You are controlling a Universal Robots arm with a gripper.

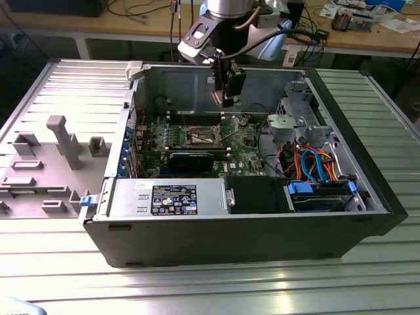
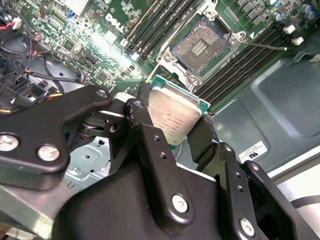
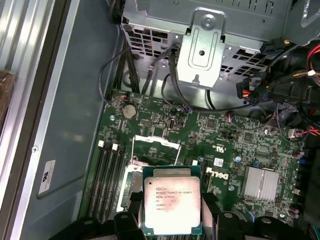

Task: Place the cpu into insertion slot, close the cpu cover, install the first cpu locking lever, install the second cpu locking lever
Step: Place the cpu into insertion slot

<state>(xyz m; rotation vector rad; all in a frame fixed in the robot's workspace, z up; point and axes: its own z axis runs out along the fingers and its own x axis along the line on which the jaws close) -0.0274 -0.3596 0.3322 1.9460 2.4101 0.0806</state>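
The black claw point(image 2: 175, 112) was clamped on the small square silver-topped cpu point(image 3: 172, 202), holding it above the green circuit board point(image 3: 240, 145). In the exterior view it hung at one o'clock from the uncovered dark square insertion slot point(image 1: 203, 136).

Lines of small dark print on cpu point(image 3: 172, 205) metal top. White logo lettering on green circuit board point(image 3: 220, 130). On case wall point(image 3: 75, 125), white sticker point(image 3: 47, 176) with dark mark. On silver power-supply housing point(image 1: 131, 195), black printed label point(image 1: 174, 199).
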